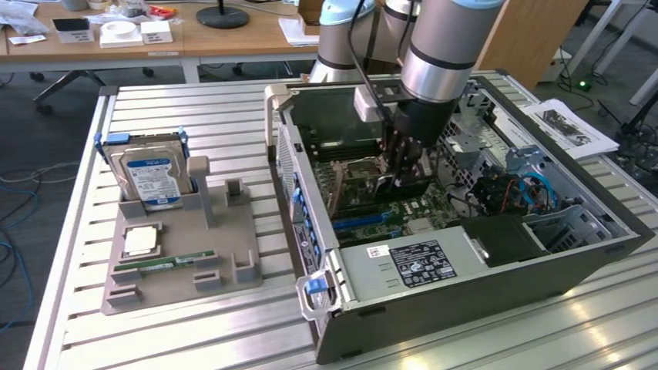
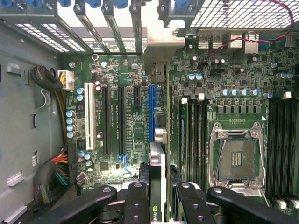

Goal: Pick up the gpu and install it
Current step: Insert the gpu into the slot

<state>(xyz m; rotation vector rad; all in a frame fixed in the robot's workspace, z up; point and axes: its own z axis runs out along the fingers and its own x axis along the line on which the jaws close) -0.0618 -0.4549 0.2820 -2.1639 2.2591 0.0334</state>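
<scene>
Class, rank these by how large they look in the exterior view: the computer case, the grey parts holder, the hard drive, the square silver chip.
1. computer case
2. grey parts holder
3. hard drive
4. square silver chip
All sit at similar depth, so nearness hardly skews this order.

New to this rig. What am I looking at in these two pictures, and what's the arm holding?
The exterior view shows one robot arm reaching into an open computer case that lies on a slatted metal table. Beside the case, a grey holder carries a hard drive, a processor chip and a RAM stick. The wrist view comes from a camera on the arm, looking past its hand onto the motherboard. The hand is shut on the gpu, seen edge-on, near the blue slot.
</scene>
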